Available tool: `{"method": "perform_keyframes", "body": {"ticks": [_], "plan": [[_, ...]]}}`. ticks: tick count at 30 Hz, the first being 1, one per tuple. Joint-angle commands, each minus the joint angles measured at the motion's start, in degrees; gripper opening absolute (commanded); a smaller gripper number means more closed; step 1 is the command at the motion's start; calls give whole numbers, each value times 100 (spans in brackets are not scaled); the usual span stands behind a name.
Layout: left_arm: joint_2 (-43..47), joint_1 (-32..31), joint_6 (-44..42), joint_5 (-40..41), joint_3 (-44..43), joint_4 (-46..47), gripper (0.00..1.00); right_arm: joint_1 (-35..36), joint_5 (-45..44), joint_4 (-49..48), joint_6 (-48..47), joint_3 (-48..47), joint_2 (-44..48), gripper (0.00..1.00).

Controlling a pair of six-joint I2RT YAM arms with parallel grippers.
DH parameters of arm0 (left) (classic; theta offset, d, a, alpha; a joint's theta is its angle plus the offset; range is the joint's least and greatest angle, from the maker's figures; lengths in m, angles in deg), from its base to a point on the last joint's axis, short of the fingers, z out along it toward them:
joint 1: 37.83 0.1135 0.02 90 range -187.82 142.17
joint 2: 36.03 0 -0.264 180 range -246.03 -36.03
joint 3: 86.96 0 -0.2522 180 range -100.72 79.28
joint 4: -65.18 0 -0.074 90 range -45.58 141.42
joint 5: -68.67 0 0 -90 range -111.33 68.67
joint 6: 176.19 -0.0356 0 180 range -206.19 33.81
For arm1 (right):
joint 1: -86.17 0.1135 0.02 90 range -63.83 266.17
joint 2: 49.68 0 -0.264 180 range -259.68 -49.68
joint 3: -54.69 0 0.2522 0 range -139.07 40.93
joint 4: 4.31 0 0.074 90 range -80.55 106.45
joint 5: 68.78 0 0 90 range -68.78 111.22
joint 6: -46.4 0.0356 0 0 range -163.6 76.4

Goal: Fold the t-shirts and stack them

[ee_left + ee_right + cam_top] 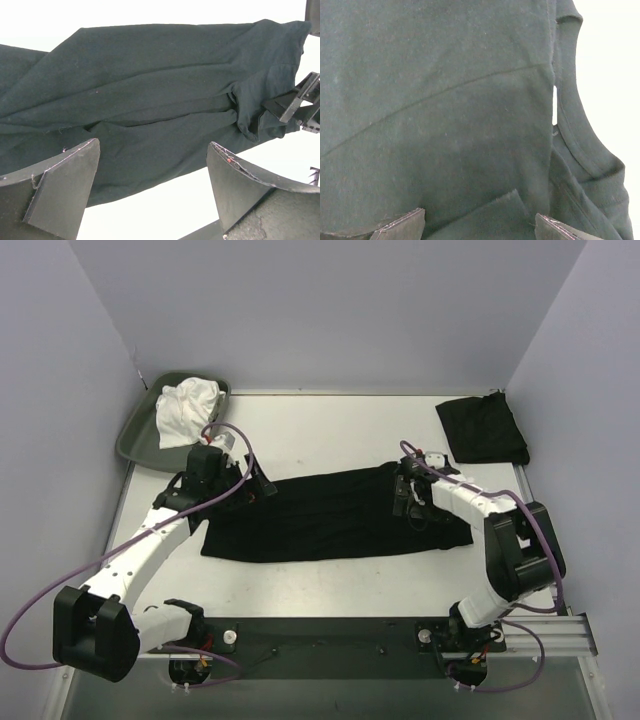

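white desk (330, 435), lilac walls (330, 310) — my left hand (153, 145) and right hand (480, 214) both spread wide, empty, over the black t-shirt (330, 520).

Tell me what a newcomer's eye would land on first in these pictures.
A long black t-shirt lies stretched in a strip across the middle of the table, with the left pincer and the right pincer open over its two ends. A second black shirt sits folded at the far right corner. A crumpled white cloth lies in the grey-green tray at the far left.
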Motion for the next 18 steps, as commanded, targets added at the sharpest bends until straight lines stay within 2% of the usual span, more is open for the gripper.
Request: {"method": "perform_keyframes", "body": {"ticks": [1,7,12,18], "plan": [[10,-50,40,-55,50,361,97,173,-174,356,184,101,449,91],[89,-76,66,-64,120,370,97,498,-288,707,334,92,642,91],[203,-85,92,-81,243,405,98,1034,-411,1006,738,250,1055,91],[317,-129,145,-152,261,423,98,1140,-684,1287,940,155,1398,91]]}}
